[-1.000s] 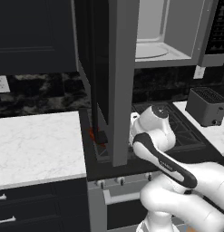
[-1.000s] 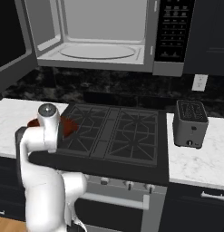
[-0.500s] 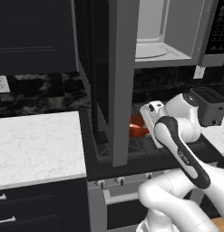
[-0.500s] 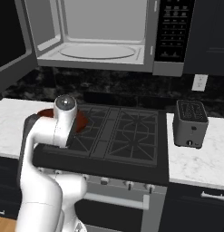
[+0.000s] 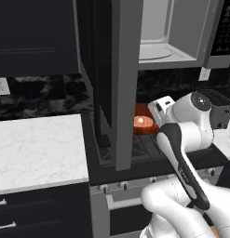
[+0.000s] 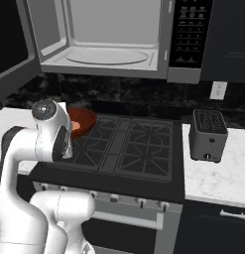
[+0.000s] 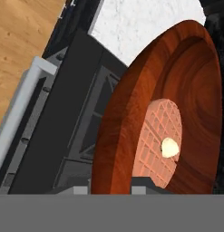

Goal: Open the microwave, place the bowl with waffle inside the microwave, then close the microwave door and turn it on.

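Bowl (image 7: 177, 90): round, mouth upward above stove (image 6: 129, 149) (waffle (image 7: 156, 142) flat inside); gripper (image 7: 111, 189) clamped on its rim.

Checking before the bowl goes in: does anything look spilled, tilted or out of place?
Nothing stands out. The waffle lies inside the bowl, which is over the stove; the microwave stands open.

The microwave (image 6: 109, 39) cavity stands open above the stove (image 6: 124, 149), its turntable bare. The microwave door (image 5: 117, 79) hangs out over the stove's left edge, blocking that side. A toaster (image 6: 209, 135) sits on the right counter (image 6: 213, 173), well apart.
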